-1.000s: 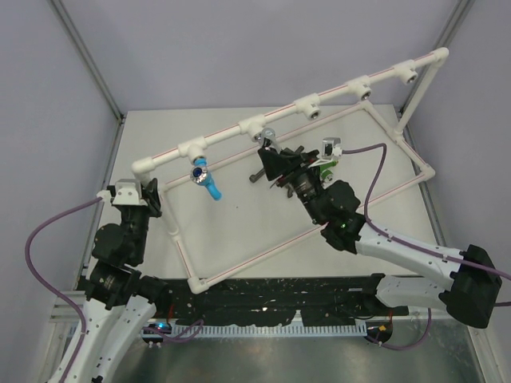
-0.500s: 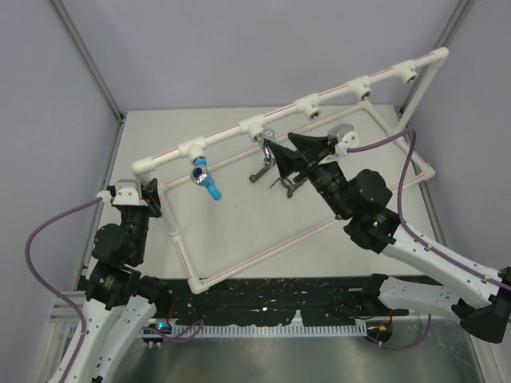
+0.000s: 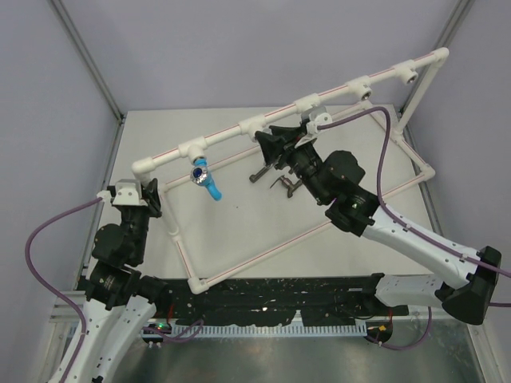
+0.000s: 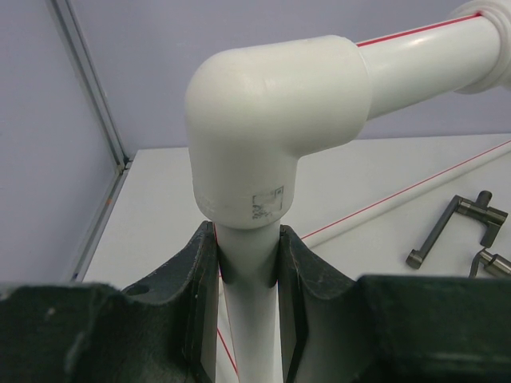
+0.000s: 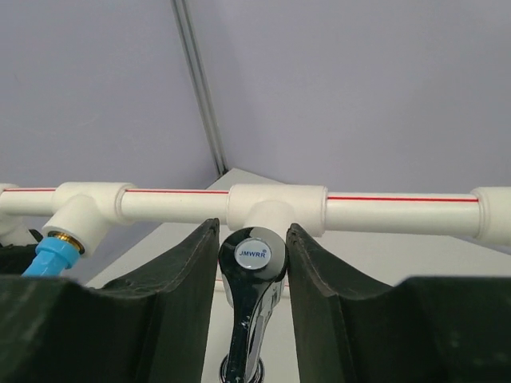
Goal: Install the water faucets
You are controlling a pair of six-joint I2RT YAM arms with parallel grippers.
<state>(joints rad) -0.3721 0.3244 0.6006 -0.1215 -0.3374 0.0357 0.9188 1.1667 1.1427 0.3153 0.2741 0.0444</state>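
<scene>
Right wrist: right gripper (image 5: pixel 252 227) jaws narrow, straddling 1 chrome faucet (image 5: pixel 252 255) under a tee of the frame (image 5: pixel 176 195). Left gripper (image 4: pixel 247 267) jaws clamp frame's upright. 1 blue faucet (image 5: pixel 49 257) in its tee; 2 dark faucets (image 3: pixel 257 174) lie on table (image 3: pixel 223 227).

Right arm (image 3: pixel 375 227) has swung round, its fingers (image 5: pixel 335 319) now flanking the chrome faucet (image 5: pixel 252 263).

mirror-glossy chrome faucet (image 5: pixel 248 319); smooth, faintly shiny white plastic pipe frame (image 5: pixel 383 211); smooth blue plastic faucet (image 5: pixel 49 257); dull grey metal faucets (image 4: pixel 436 233); matt pale desk (image 4: pixel 359 171).
</scene>
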